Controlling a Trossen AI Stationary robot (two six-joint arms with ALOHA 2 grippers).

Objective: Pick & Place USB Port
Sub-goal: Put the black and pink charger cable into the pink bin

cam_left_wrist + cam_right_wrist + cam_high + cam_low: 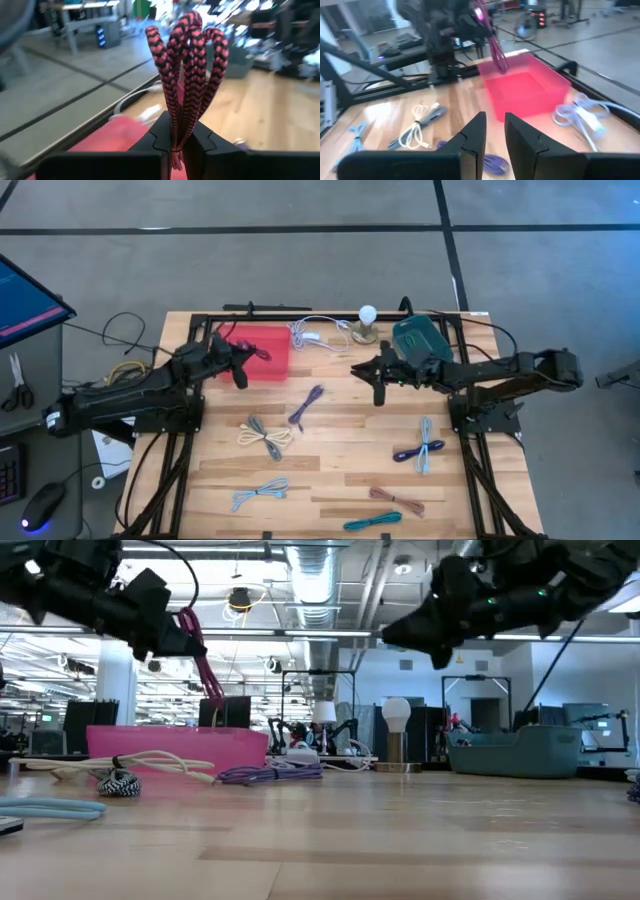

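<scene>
Overhead, pink braided cable [203,662] hanging vertically, clamped in left end effector [178,640] above pink bin [175,742].

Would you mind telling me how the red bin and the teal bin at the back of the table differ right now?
The red bin sits on the left side of the table's far edge, the teal bin on the right. The left gripper holds a pink-and-black braided cable above the red bin's edge; the right gripper, near the teal bin, holds nothing. The red bin looks squarer, the teal bin rounder. Both are open-topped and stand upright.
</scene>
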